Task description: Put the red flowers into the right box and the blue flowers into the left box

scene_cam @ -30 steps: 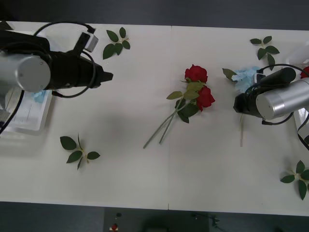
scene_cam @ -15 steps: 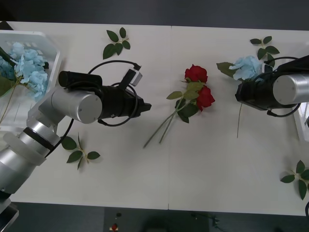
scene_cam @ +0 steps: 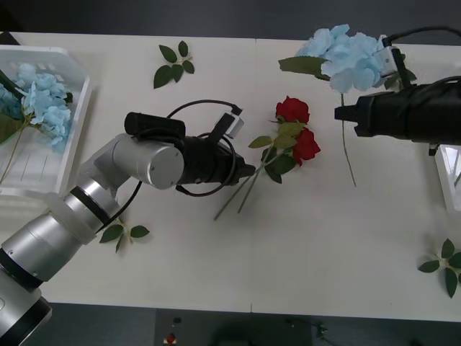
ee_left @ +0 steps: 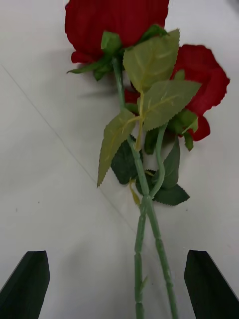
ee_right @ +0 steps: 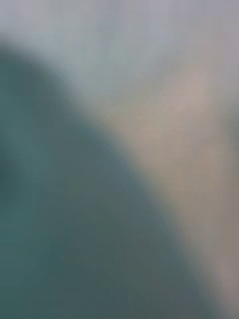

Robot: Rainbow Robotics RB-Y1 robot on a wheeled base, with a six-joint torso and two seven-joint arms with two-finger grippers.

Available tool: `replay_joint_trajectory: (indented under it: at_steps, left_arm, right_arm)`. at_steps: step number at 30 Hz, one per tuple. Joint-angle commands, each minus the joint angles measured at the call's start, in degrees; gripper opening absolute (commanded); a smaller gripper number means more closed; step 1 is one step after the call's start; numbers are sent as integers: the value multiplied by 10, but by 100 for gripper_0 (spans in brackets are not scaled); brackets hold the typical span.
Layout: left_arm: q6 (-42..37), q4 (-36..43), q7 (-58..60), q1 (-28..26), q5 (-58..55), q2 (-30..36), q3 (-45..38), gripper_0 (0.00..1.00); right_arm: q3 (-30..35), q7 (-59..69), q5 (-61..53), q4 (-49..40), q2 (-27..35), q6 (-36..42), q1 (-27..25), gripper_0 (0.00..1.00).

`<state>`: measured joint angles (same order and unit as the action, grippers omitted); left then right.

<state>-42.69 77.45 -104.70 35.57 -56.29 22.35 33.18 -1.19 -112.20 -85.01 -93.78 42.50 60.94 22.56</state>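
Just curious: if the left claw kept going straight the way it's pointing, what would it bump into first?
Probably the red flowers: the open left claw straddles their crossed stems, heads beyond.

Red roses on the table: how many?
2, both lying at the table's centre with stems crossed: one head farther from the robot, the other just nearer. The open left gripper is at their stems.

Even overhead light on my white table [scene_cam: 324, 274], soft shadows only. My right wrist view is a total blur of teal and beige; my left wrist view is sharp.
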Motion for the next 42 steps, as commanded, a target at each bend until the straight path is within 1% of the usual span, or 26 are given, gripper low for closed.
replay_joint_trajectory:
  at_steps: [1, 3, 4, 6, 9, 12, 16, 19, 21, 26, 29, 37, 42]
  left_arm:
    - [6, 54, -42, -3, -59, 52, -23, 79]
    - [6, 91, -59, -26, -106, 85, -44, 79]
    - [6, 99, -67, -33, -118, 92, -52, 79]
    - [-13, 125, -112, -64, -180, 117, -91, 79]
    - [-59, 138, -195, -101, -262, 129, -158, 79]
    - [-105, 137, -294, -140, -341, 125, -229, 79]
    - [-177, 132, -381, -180, -414, 103, -303, 78]
    - [-231, 115, -456, -195, -457, 72, -353, 79]
    - [-261, 95, -500, -195, -487, 53, -370, 79]
    - [-312, 32, -503, -182, -587, 2, -371, 79]
    - [-328, 17, -503, -169, -622, -28, -365, 79]
    - [-329, 17, -503, -149, -662, -81, -323, 79]
    - [-307, 17, -503, -140, -649, -95, -294, 79]
  right_arm:
    - [15, -107, -97, -11, 8, 25, -1, 0]
    - [20, -159, -160, -11, 8, 38, -5, 0]
    - [20, -171, -170, -11, 8, 42, -5, 0]
    - [20, -217, -208, -11, 8, 51, -6, 0]
    - [20, -256, -247, -11, 6, 55, -10, 0]
    - [20, -279, -272, -11, -5, 74, -12, 0]
    - [20, -303, -292, -11, -15, 87, -13, 0]
    - [19, -304, -301, -11, -29, 98, -13, 0]
    - [19, -305, -305, -11, -38, 99, -13, 0]
    - [16, -306, -307, -11, -62, 102, -12, 0]
    - [13, -304, -307, -11, -72, 102, -9, 0]
    - [-8, -297, -308, -11, -80, 94, 6, 0]
    - [-22, -292, -311, -11, -80, 87, 13, 0]
